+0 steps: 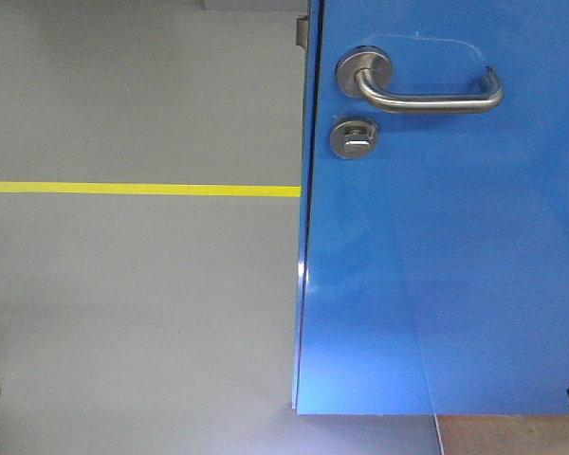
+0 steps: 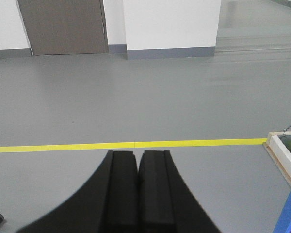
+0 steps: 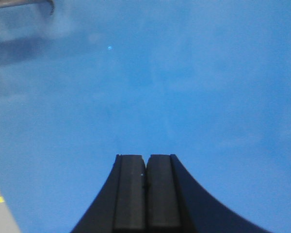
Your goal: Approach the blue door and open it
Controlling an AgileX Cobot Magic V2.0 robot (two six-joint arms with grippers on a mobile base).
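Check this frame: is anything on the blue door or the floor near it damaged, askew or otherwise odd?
Nothing stands out. The blue door looks intact and glossy, its lever handle lies level, and the thumb-turn lock sits below it. The yellow floor line runs straight. The left gripper and right gripper are shut and empty.

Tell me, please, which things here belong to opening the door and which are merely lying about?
Job: blue door, lever handle, thumb-turn lock, right tool, left tool.
Lying about: yellow floor line, wooden frame, grey door.
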